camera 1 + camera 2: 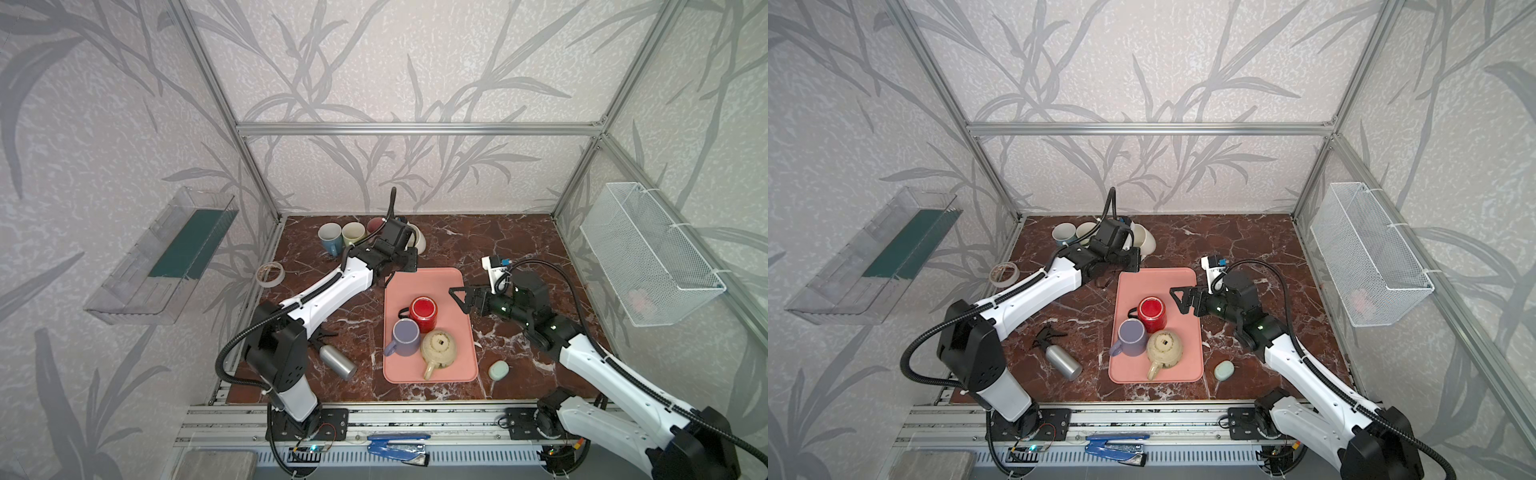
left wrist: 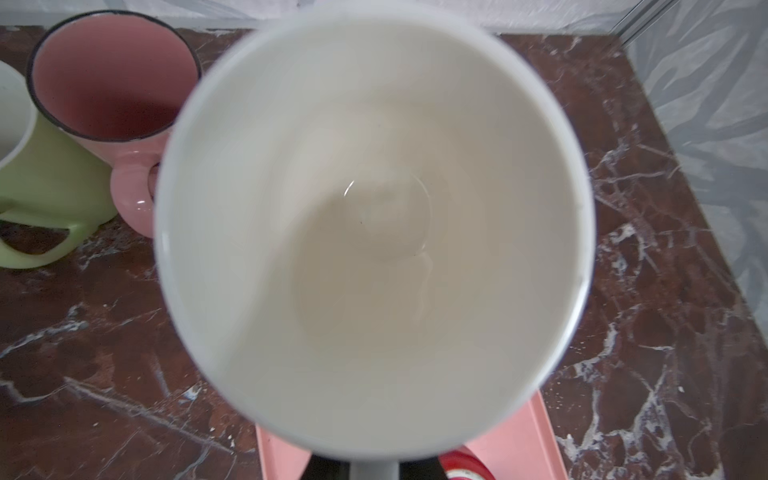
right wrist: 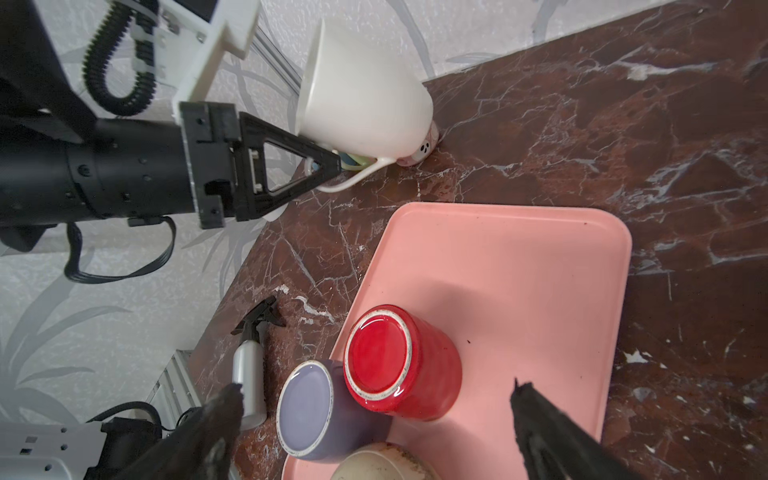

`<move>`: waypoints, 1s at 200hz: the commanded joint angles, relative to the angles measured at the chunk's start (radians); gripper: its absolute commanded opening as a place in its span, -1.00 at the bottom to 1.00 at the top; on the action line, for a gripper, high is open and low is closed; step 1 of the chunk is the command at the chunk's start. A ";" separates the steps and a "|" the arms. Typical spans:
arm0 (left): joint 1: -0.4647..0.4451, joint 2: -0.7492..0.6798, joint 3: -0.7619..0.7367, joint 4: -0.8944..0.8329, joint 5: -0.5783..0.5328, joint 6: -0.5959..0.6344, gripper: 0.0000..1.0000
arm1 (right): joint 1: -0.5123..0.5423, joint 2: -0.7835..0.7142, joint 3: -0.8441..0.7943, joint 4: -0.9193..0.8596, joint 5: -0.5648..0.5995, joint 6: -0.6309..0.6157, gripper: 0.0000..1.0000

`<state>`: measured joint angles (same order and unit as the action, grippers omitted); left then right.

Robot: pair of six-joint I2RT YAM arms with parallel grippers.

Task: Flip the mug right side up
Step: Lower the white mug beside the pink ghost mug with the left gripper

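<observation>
Plainly, the white mug (image 3: 365, 104) is smooth glazed ceramic, flaring to a wide rim, with a thin looped handle (image 3: 357, 178). It is tilted, its mouth turned up toward the left wrist camera and its base low by the marble table (image 3: 623, 124). The left gripper (image 3: 326, 166) is clenched on that handle, the mug's body just past its tips. The right gripper (image 1: 457, 298) is spread wide and empty, well apart from the white mug, with an upside-down red mug (image 1: 424, 312) just ahead of its fingers on the pink tray (image 1: 453, 365).
</observation>
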<state>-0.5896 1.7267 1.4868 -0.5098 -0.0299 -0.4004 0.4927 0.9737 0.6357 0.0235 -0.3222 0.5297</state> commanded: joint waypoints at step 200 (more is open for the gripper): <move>0.071 0.692 0.954 -0.577 -0.190 0.041 -1.00 | 0.052 -0.052 -0.033 0.010 0.075 0.017 0.98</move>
<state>-0.5220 2.3974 2.3688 -1.0542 -0.1860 -0.3553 0.5377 0.9157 0.6170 0.0166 -0.2581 0.5499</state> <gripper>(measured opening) 0.110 0.989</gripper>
